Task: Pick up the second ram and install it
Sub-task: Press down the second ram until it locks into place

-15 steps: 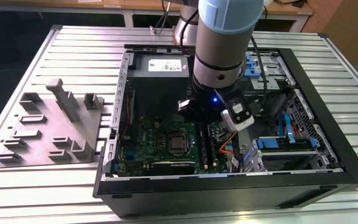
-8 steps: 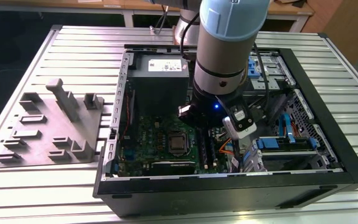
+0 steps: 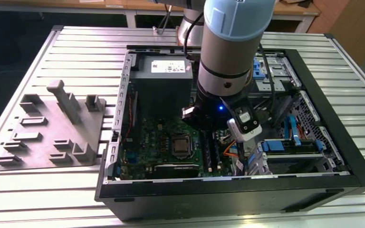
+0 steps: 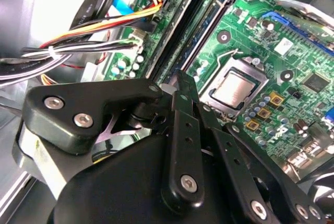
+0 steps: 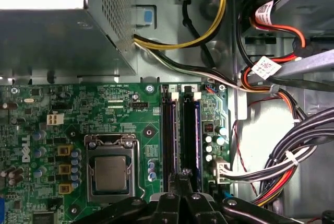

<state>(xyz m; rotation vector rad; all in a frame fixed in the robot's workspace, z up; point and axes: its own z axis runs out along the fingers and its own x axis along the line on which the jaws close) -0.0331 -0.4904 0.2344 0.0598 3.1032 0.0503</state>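
The second ram point(image 5: 194, 130) is a narrow dark stick with a blue-green edge. It stands in the slot further from the silver CPU point(image 5: 110, 174) on the green motherboard point(image 5: 130, 130). In the second wrist view the ram point(image 4: 210, 30) runs straight to my fingertips. My gripper point(image 5: 185, 174) is shut, its black tips together over the end of the ram slots, with no gap showing between them. The second wrist view has the gripper point(image 4: 180, 80) low over the board beside the CPU point(image 4: 235, 85). The neighbouring slot point(image 5: 169, 130) looks dark.
My arm point(image 3: 233, 47) reaches down into the open black computer case point(image 3: 233, 190). The grey power supply point(image 3: 163, 80) sits at the far end of the board. Cable bundles point(image 5: 292, 166) crowd the side past the slots. A grey fixture tray point(image 3: 49, 128) with upright pegs lies outside, at the exterior view's left.
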